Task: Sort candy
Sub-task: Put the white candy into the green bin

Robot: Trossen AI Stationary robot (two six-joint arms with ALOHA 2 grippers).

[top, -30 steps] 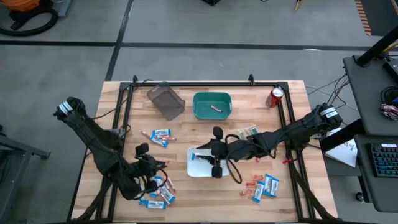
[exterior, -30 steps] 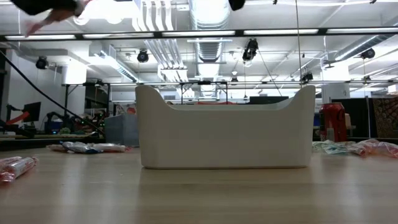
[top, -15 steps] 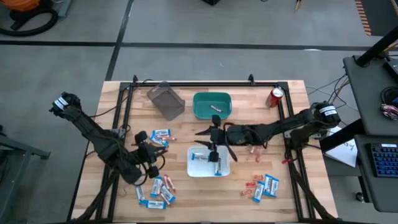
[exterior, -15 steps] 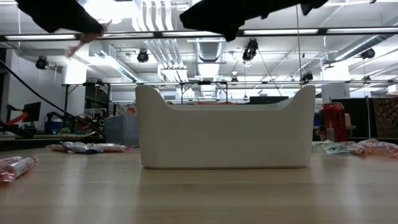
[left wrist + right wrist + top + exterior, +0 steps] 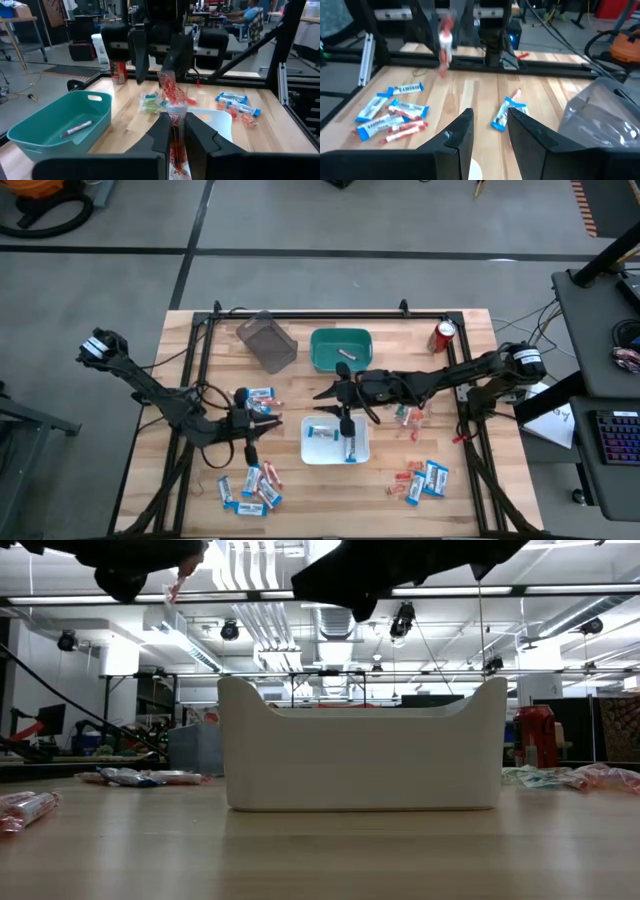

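A workshop floor is showing around the wooden bench (image 5: 300, 330). The left end effector (image 5: 172, 131) is hanging above the bench's middle, left of the white tray (image 5: 334, 442), its fingers pinched together on a red-orange candy wrapper (image 5: 172, 95). The right end effector (image 5: 335, 395) is hovering over the tray's far edge with fingers parted, holding nothing. Blue-and-white packets (image 5: 329, 432) are lying in the tray; a slim stick (image 5: 347, 354) is lying in the green bin (image 5: 341, 336). More candy (image 5: 250, 486) is sitting near the front edge.
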